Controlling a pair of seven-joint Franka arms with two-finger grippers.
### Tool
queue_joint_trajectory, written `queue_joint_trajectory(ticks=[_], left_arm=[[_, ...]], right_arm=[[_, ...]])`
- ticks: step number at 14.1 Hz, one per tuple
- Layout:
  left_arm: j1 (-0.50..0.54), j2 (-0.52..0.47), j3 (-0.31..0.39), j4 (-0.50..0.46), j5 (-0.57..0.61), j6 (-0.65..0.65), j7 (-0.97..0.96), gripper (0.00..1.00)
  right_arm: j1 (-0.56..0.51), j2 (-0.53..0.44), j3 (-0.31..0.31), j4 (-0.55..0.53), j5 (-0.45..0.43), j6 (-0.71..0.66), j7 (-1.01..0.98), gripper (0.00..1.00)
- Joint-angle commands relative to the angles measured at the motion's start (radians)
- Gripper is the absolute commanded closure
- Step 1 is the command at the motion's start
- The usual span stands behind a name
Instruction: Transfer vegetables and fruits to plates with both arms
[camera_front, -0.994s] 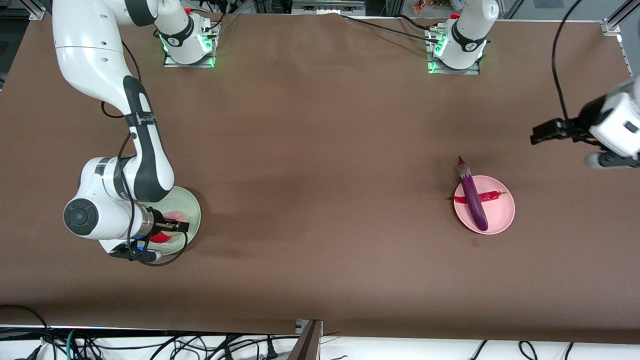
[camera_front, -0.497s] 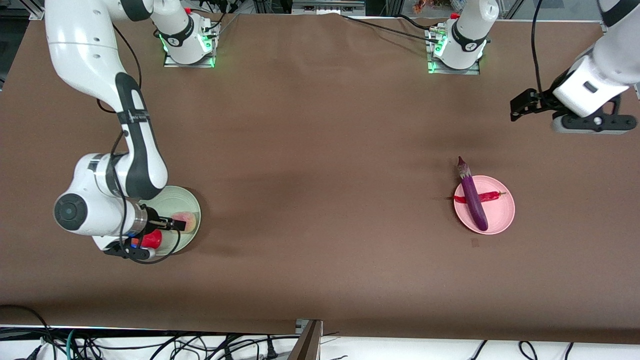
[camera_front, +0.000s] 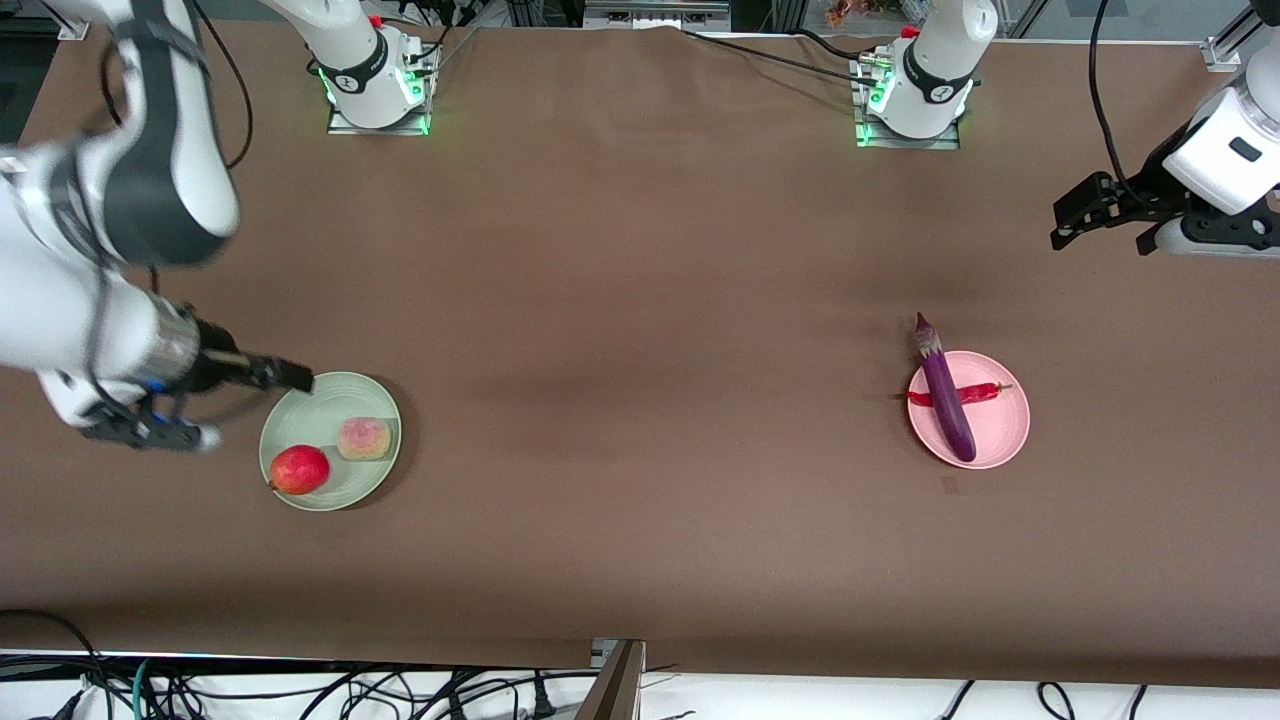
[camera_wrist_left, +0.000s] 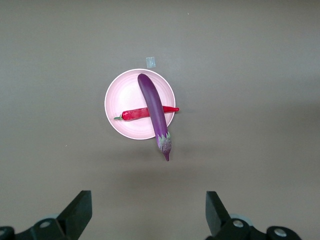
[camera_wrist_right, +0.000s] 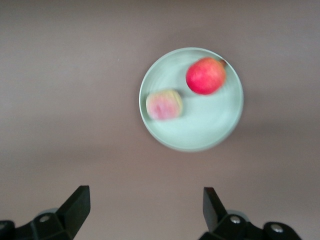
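Observation:
The purple eggplant (camera_front: 945, 393) lies across the red chili pepper (camera_front: 982, 392) on the pink plate (camera_front: 1001, 444), its stem past the rim; the left wrist view shows the eggplant (camera_wrist_left: 153, 111), the chili (camera_wrist_left: 133, 114) and the plate (camera_wrist_left: 120, 94). The red pomegranate-like fruit (camera_front: 299, 469) and the peach (camera_front: 363, 438) sit on the mint green plate (camera_front: 340, 393); the right wrist view shows the fruit (camera_wrist_right: 205, 75), the peach (camera_wrist_right: 164, 105) and the plate (camera_wrist_right: 200, 125). My left gripper (camera_front: 1068, 225) is open and empty, high over bare table at the left arm's end. My right gripper (camera_front: 290, 379) is open and empty, above the green plate's rim.
Both arm bases (camera_front: 372, 75) (camera_front: 915, 85) stand along the table's edge farthest from the front camera. A small pale mark (camera_front: 949, 485) lies on the brown cloth just nearer the camera than the pink plate. Cables hang below the table's near edge.
My right gripper has let go of the red fruit on the green plate and risen away from it, uncovering both fruits. My left arm has barely moved.

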Motion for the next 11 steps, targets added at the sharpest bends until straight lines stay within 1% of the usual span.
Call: queue_joint_trajectory(ticks=[1,2,3,4,5,6,8,11], left_arm=[[0.024,0.008,-0.010,0.003,0.025,0.012,0.034,0.00],[0.028,0.007,-0.010,0.003,0.045,0.012,0.034,0.00],[0.030,0.005,-0.010,0.004,0.045,0.006,0.032,0.00],[0.030,-0.002,-0.010,0.003,0.044,0.002,0.032,0.00],[0.033,-0.004,-0.003,0.003,0.039,0.000,0.034,0.00],[0.035,-0.004,0.008,0.003,0.033,0.001,0.034,0.00],[0.035,-0.002,0.010,0.003,0.031,0.000,0.032,0.00],[0.038,-0.004,0.010,0.004,0.033,-0.003,0.032,0.00]], right_arm=[[0.001,-0.194,0.005,-0.126,-0.064,-0.068,0.005,0.00],[0.001,-0.267,0.010,-0.222,-0.084,-0.032,0.005,0.00],[0.001,-0.341,0.012,-0.325,-0.099,0.035,0.004,0.00],[0.001,-0.372,0.015,-0.373,-0.104,0.065,0.004,0.00],[0.002,-0.368,0.016,-0.361,-0.107,0.062,0.002,0.00],[0.012,-0.354,0.024,-0.331,-0.133,0.056,0.001,0.00],[0.013,-0.333,0.024,-0.285,-0.151,0.033,0.001,0.00],[0.015,-0.325,0.030,-0.280,-0.150,0.031,-0.005,0.00]])
